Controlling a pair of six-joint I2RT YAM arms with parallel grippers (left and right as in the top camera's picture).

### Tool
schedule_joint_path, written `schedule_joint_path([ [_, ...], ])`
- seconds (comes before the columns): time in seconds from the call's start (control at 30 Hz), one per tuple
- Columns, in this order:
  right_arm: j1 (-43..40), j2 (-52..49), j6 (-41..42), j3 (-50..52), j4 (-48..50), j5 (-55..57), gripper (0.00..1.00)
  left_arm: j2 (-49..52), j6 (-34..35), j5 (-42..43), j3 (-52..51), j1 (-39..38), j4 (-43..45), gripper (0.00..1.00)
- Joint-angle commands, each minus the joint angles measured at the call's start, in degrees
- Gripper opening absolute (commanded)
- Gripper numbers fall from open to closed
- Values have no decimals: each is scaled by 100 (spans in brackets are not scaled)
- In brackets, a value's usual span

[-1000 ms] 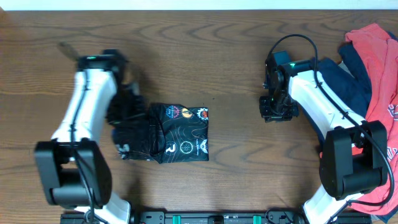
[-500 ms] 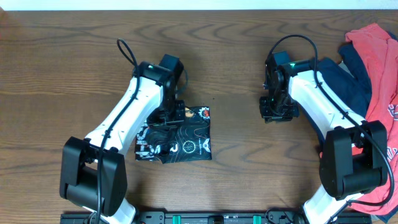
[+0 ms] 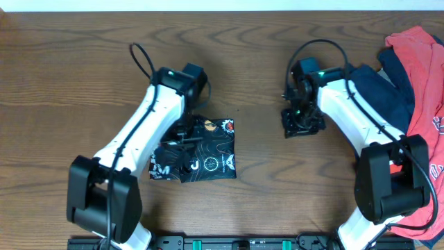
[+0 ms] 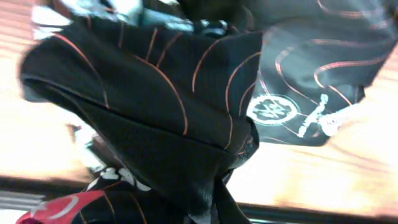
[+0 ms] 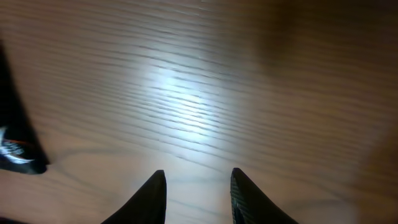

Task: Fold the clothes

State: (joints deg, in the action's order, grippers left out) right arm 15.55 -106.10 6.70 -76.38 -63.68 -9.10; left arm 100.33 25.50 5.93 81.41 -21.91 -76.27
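Note:
The black jersey [image 3: 208, 149], with thin orange lines and colourful logos, lies folded into a small bundle left of the table's centre. My left gripper [image 3: 182, 139] is raised over the bundle, shut on a fold of it. In the left wrist view, the jersey [image 4: 174, 93] covers much of the frame and hides the fingers. My right gripper [image 3: 300, 125] hovers over bare wood right of the bundle. It is open [image 5: 196, 175] with nothing between its fingers. A corner of the jersey [image 5: 15, 146] shows at the left edge of the right wrist view.
A pile of other clothes lies at the table's right edge: a navy garment [image 3: 388, 90] and a red one [image 3: 424, 66], partly under the right arm. Brown wooden table [image 3: 83, 69] stretches around the bundle.
My left arm has moved a short way right over the bundle, carrying the jersey's left part with it. The right gripper has shifted slightly left and its jaws have spread a little.

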Motion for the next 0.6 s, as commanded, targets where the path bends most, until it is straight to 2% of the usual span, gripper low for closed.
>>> schedule_joint_path([
  [0.0,168,55,-92,-63,70,-188,33,-363,28,-407,448,74,-61,6],
  [0.43,188,55,-52,-63,7,-186,33,-111,291,175,308,-640,507,8],
  [0.47,188,55,-52,-63,0,-186,33,-61,291,227,308,-719,592,13],
  [0.5,188,55,-52,-63,-2,-186,33,-33,289,332,308,-787,693,24],
  [0.57,188,55,-52,-63,-2,-186,33,-22,260,573,310,-909,905,36],
])
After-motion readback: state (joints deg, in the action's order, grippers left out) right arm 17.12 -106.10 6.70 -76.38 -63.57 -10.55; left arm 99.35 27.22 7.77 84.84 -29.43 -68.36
